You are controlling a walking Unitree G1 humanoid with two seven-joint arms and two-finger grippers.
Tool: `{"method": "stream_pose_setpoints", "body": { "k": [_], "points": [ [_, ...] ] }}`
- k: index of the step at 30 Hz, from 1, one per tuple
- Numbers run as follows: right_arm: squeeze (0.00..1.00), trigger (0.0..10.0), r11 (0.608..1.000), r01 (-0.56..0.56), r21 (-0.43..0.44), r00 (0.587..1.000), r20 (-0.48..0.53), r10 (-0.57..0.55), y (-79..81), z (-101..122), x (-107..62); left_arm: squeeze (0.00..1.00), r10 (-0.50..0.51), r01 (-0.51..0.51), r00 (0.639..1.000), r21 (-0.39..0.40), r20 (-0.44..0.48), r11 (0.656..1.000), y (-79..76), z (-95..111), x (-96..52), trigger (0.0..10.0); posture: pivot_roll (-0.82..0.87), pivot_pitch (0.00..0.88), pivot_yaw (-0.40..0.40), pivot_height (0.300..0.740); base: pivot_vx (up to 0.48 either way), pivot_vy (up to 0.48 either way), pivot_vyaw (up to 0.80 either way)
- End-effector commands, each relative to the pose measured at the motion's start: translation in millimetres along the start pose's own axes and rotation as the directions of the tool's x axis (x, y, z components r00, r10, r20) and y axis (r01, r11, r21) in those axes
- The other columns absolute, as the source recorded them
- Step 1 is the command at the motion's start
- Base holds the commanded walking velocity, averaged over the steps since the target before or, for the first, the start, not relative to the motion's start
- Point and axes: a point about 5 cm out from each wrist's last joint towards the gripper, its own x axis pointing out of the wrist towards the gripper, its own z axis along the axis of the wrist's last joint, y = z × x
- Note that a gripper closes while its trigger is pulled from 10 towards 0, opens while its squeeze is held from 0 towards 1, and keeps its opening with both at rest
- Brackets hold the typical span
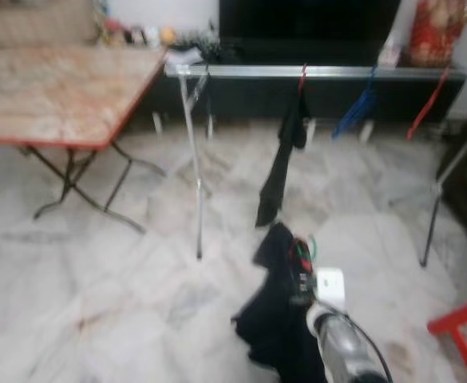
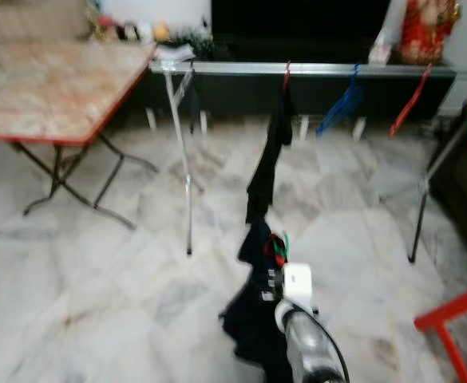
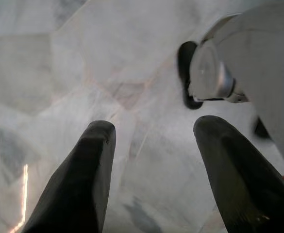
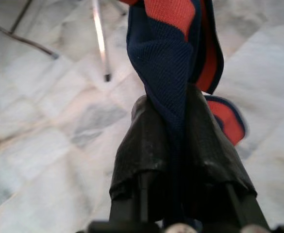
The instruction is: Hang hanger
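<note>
Navy-and-red cloth on its hanger (image 4: 173,63) is pinched in the right gripper (image 4: 173,141) jaws, with the rail (image 1: 313,72) ahead and above, running crosswise; left gripper (image 3: 151,160) gapes empty.

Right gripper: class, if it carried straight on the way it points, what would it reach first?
Probably the dark garment hanging from the drying rack rail, ahead of the right gripper pinching navy-and-red cloth; depth is unclear.
</note>
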Motion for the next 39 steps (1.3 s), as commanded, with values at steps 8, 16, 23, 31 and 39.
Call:
{"method": "stream_pose_setpoints", "body": {
  "k": [8,16,23,31,39],
  "points": [
    [0.00,10.0,1.000,0.006,0.000,1.000,0.021,-0.006,-1.5,6.6,1.9,0.00,-0.001,0.001,1.000,-0.012,-0.029,1.000,-10.6,-6.1,0.1,10.0,0.00,0.030,0.022,0.740,0.000,0.000,0.00],
    [0.00,10.0,1.000,0.007,0.000,1.000,0.021,-0.007,-2.3,6.5,1.8,0.00,0.006,-0.007,0.999,-0.020,-0.036,1.000,-9.5,-7.1,-0.1,10.0,0.01,0.032,0.022,0.740,0.000,0.125,0.00],
    [0.00,10.0,1.000,0.004,0.004,1.000,0.024,-0.004,-1.4,7.5,2.3,0.00,0.009,-0.010,0.999,-0.021,-0.035,1.000,-6.6,-5.5,0.1,10.0,0.01,0.034,0.024,0.740,0.000,0.376,0.00],
    [0.00,10.0,1.000,0.003,0.004,1.000,0.025,-0.003,-1.1,8.0,2.6,0.00,0.012,-0.012,0.999,-0.019,-0.032,1.000,-4.7,-4.3,0.3,10.0,0.01,0.035,0.025,0.740,0.000,0.474,0.00],
    [0.00,10.0,1.000,0.003,0.005,1.000,0.024,-0.003,-0.9,8.5,2.9,0.00,0.012,-0.013,0.999,-0.014,-0.030,1.000,-3.7,-3.5,0.4,10.0,0.01,0.035,0.025,0.740,0.000,0.282,0.00]
  ]
}}
